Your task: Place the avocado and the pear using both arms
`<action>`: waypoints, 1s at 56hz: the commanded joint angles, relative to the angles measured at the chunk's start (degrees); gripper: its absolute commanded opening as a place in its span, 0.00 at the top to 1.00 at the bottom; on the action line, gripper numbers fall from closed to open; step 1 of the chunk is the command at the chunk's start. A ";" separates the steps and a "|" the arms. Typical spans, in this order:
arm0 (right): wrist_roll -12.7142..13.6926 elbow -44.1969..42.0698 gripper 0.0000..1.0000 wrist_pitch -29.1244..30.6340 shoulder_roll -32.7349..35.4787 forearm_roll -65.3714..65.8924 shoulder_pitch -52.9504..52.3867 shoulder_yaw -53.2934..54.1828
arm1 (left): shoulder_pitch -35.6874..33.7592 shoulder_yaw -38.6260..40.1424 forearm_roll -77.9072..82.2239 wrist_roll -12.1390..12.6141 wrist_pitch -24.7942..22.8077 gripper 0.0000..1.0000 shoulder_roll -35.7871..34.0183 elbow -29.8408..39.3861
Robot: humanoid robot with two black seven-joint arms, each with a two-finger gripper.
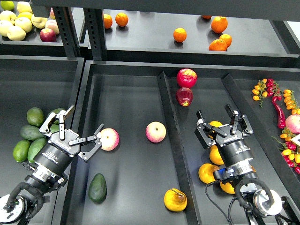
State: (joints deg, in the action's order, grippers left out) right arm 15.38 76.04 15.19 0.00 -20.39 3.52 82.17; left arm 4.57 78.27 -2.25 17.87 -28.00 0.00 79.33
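Observation:
The very dark green avocado (97, 187) lies on the black floor of the middle bin, near its front left corner. To its right, by the bin's front, the golden yellow-orange pear (175, 200) rests with its brown stem visible. My left gripper (86, 117) hangs open and empty above and to the left of the avocado, its right finger close to a pink-yellow apple (108, 139). In the right compartment my right gripper (214, 111) is open and empty too, over a cluster of yellow-orange fruits (208, 172). Neither gripper touches the avocado or the pear.
A second pink-yellow apple (155, 131) sits mid-bin, and two red apples (186, 78) lie at the back. Lighter green avocados (28, 136) lie in the left bin. A raised divider (169, 136) splits the compartments. Oranges (180, 34) lie on the upper shelf; chillies and small tomatoes (279, 110) at far right.

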 commanded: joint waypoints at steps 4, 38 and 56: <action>0.00 -0.01 0.00 0.19 0.00 0.00 0.09 0.01 | 0.09 0.13 -0.12 0.06 0.00 0.00 0.00 0.04; 0.09 -0.01 0.00 0.01 0.00 0.09 0.09 0.01 | 0.97 0.74 0.05 0.76 0.00 0.00 0.00 -0.05; 0.09 -0.01 0.00 0.01 0.00 0.09 0.09 0.01 | 0.97 -1.19 -0.91 0.94 0.00 0.00 0.00 -0.05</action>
State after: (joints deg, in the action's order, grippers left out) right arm 15.44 76.02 15.20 0.00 -20.31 3.61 82.24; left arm 5.54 77.70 -2.64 18.79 -28.00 0.00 79.27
